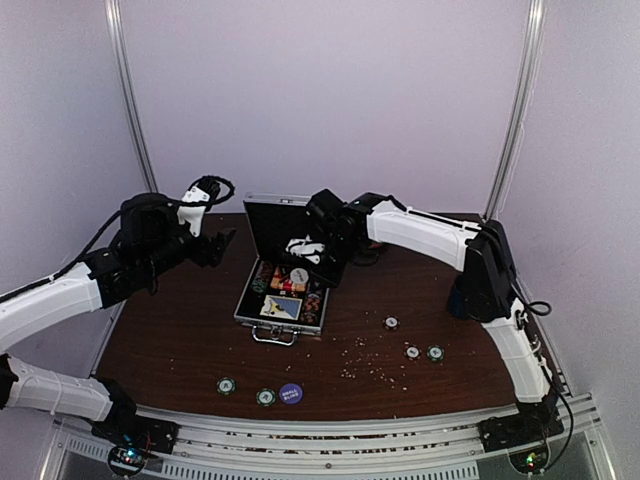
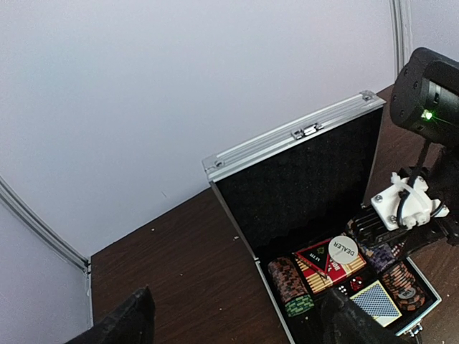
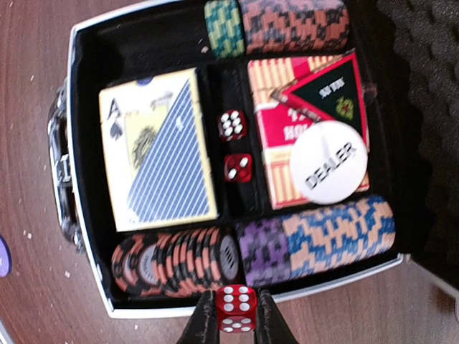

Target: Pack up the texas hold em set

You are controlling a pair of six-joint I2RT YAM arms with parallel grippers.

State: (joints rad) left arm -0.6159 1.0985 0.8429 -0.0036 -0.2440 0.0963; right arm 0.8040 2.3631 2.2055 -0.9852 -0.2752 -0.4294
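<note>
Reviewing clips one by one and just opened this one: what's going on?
The right gripper is pinching a red die at the edge of the open aluminium poker case, which already holds two card decks, rows of chips, two dice and a dealer button. The left gripper hangs beside the case, jaws open and empty. Several loose chips lie on the table.
</note>
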